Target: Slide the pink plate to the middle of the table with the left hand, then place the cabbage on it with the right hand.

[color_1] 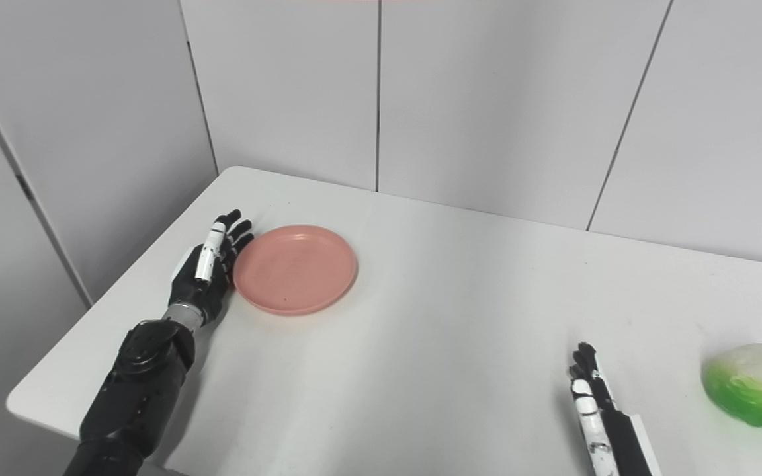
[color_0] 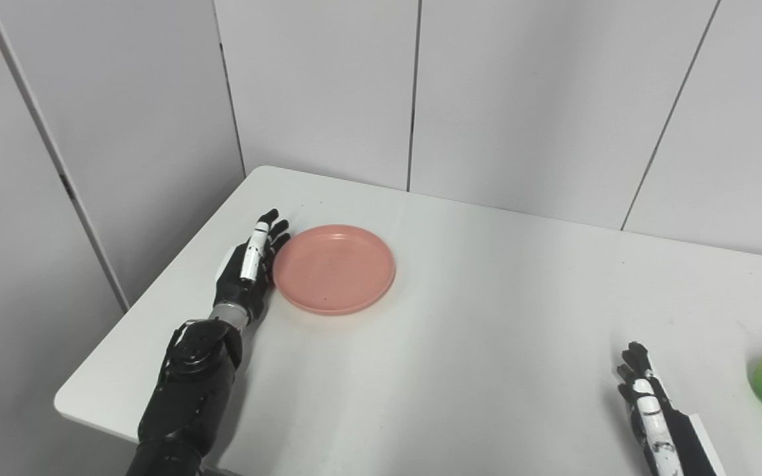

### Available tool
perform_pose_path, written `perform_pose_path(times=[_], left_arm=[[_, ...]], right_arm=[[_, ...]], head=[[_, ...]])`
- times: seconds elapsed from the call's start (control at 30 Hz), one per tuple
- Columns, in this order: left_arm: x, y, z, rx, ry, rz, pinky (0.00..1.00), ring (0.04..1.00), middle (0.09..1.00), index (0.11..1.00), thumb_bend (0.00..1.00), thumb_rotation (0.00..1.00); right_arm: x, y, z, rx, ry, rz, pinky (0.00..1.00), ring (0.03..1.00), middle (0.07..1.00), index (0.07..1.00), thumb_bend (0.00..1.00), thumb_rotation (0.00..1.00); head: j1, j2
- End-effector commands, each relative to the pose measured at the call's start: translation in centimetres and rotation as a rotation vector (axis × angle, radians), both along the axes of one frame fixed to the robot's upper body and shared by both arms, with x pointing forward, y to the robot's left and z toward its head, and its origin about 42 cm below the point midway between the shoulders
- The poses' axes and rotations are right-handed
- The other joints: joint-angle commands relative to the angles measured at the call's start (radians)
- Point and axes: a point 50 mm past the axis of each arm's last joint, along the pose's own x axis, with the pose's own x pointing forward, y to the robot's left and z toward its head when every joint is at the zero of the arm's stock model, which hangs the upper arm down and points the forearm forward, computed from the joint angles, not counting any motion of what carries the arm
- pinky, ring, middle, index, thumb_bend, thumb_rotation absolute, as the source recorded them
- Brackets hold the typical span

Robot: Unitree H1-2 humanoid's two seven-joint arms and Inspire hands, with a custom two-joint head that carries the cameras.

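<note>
A round pink plate [color_0: 334, 268] lies flat on the white table [color_0: 487, 317], toward its far left part. My left hand [color_0: 251, 268] rests edge-on against the plate's left rim, fingers straight and apart, holding nothing. The cabbage [color_1: 754, 383], green with a pale top, sits near the table's right front. My right hand [color_1: 589, 393] rests edge-on and open at the front edge, a short way left of the cabbage and apart from it.
Grey wall panels [color_0: 414, 92] stand behind the table and along its left side. The table's rounded left front corner [color_0: 67, 400] is close to my left forearm. Bare tabletop stretches between the plate and the cabbage.
</note>
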Motion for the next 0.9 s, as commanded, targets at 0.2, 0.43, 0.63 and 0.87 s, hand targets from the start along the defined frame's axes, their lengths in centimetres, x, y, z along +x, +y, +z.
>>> perform_pose_path(times=[0.2, 0.43, 0.63, 0.87], left_arm=[[0.8, -7.4, -1.1, -0.084, 0.088, -0.216, 0.97, 0.961, 0.953, 0.944, 0.38, 1.00], [1.0, -11.0, -0.5, -0.110, 0.087, -0.270, 1.00, 0.993, 0.982, 0.974, 0.35, 1.00], [1.0, -13.2, -0.3, -0.140, 0.070, -0.296, 1.00, 1.000, 1.000, 0.996, 0.33, 1.00], [1.0, -15.4, -0.4, -0.206, 0.068, -0.314, 1.00, 0.994, 0.991, 0.988, 0.33, 1.00]], right_arm=[[0.3, 1.0, 0.4, 0.021, -0.024, 0.012, 1.00, 1.000, 1.000, 1.000, 0.21, 1.00], [0.3, 1.3, 0.4, 0.017, -0.029, 0.018, 1.00, 1.000, 1.000, 1.000, 0.21, 1.00], [0.3, 1.8, 0.2, 0.026, -0.036, 0.018, 1.00, 1.000, 1.000, 1.000, 0.20, 1.00], [0.3, 2.2, 0.3, 0.019, -0.028, 0.019, 1.00, 0.998, 1.000, 1.000, 0.21, 1.00]], head=[[-0.027, 0.008], [-0.063, 0.017], [-0.101, 0.026], [-0.140, 0.032]])
